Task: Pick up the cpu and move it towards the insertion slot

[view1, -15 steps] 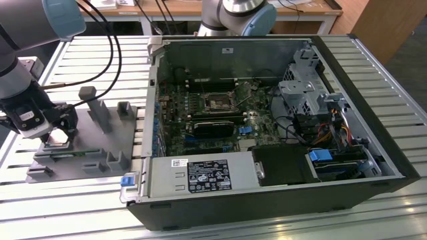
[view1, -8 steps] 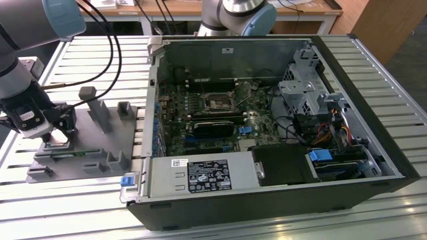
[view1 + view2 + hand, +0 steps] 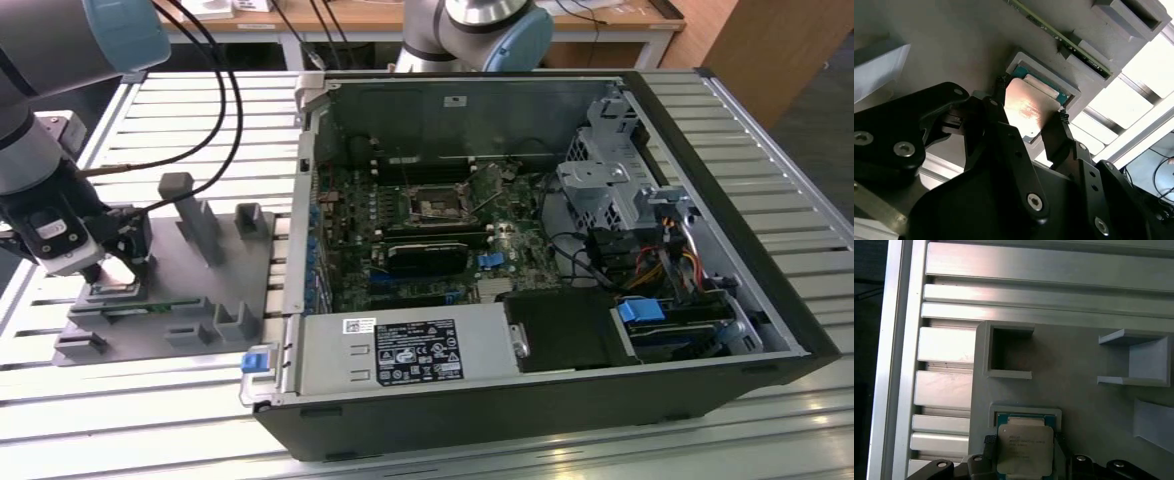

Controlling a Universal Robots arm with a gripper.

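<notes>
The cpu [image 3: 1023, 446] is a flat silvery square, still sitting in its pale-rimmed pocket [image 3: 1025, 412] in the grey fixture plate [image 3: 174, 330]. My gripper [image 3: 1024, 442] is shut on the cpu, with a black fingertip [image 3: 1000, 95] against one edge and another against the opposite edge. The second wrist view shows the cpu [image 3: 1028, 107] still within the pocket's rim. In the exterior view my gripper [image 3: 118, 282] stands low over the plate at the view's left. The insertion slot [image 3: 438, 205], a dark square socket with a metal frame, lies on the motherboard inside the open case.
Upright grey blocks [image 3: 200, 225] stand on the fixture plate beside my gripper, and a thin green card [image 3: 1064, 37] lies in it. The open computer case [image 3: 534, 300] has its metal wall [image 3: 304, 200] between plate and slot. Black cables [image 3: 200, 100] hang over the slatted table.
</notes>
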